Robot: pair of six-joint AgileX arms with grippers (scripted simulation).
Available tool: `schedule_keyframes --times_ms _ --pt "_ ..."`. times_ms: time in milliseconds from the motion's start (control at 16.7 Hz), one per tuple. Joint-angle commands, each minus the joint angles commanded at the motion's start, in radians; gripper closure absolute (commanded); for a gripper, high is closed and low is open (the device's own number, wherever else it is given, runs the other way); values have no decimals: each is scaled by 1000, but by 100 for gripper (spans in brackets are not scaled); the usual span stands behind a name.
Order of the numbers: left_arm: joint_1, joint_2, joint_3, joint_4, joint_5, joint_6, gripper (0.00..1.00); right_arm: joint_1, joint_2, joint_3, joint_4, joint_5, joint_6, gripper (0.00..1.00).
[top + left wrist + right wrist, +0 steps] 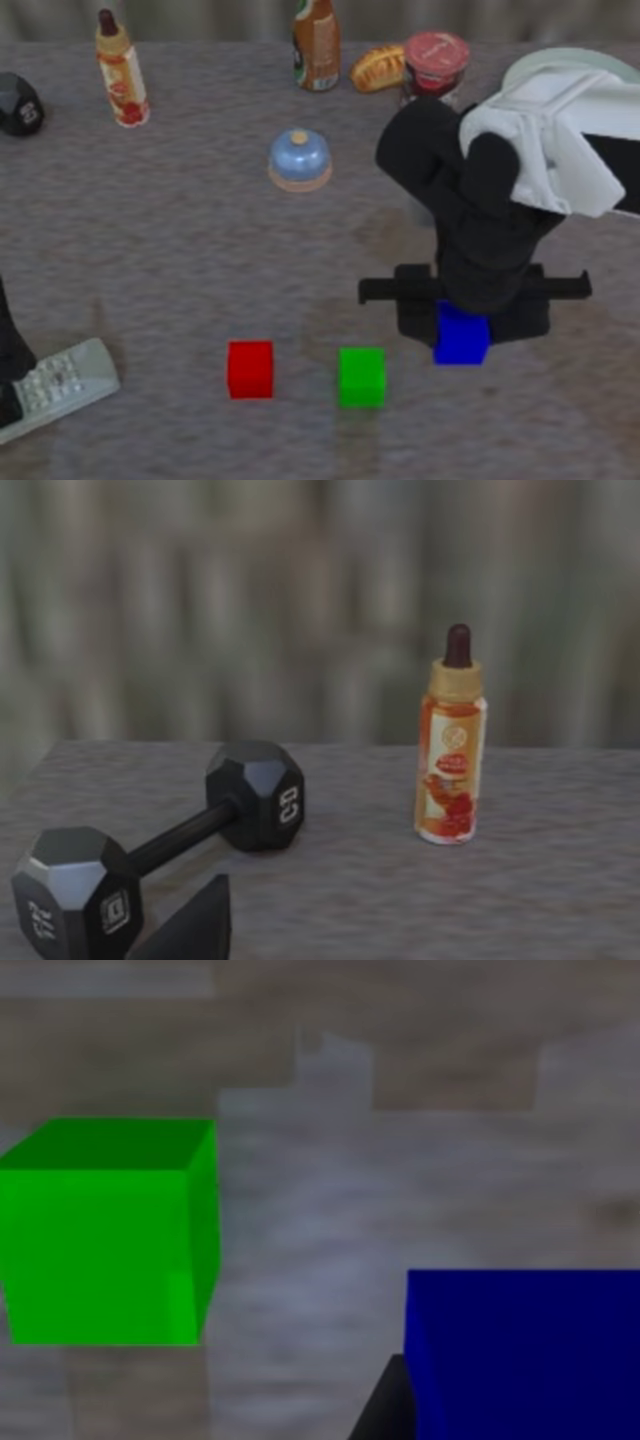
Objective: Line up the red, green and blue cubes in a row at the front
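The red cube [250, 369] and the green cube [361, 376] sit side by side near the table's front edge, a small gap between them. To the right of the green one and a little farther back is the blue cube [462, 345], with my right gripper [462, 322] shut on it from above. The right wrist view shows the blue cube [525, 1355] close up with one dark finger against its side, and the green cube [105, 1235] beyond. My left gripper [8, 360] is parked at the table's left edge, open; one of its fingers [195, 927] shows.
A domed blue bell [300, 160] stands mid-table. Along the back are a dropper bottle [121, 70], a brown bottle [316, 40], bread [378, 67] and a red-lidded cup [436, 60]. A black dumbbell [18, 103] lies back left, a remote [55, 385] front left.
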Motion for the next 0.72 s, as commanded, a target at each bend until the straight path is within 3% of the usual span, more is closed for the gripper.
schedule_keyframes --times_ms 360,660,720 --pt "0 0 0 0 0 0 0 4 76 -122 200 0 0 100" --pt "0 0 0 0 0 0 0 4 86 -139 225 1 1 100" --pt "0 0 0 0 0 0 0 4 86 -139 225 1 1 92"
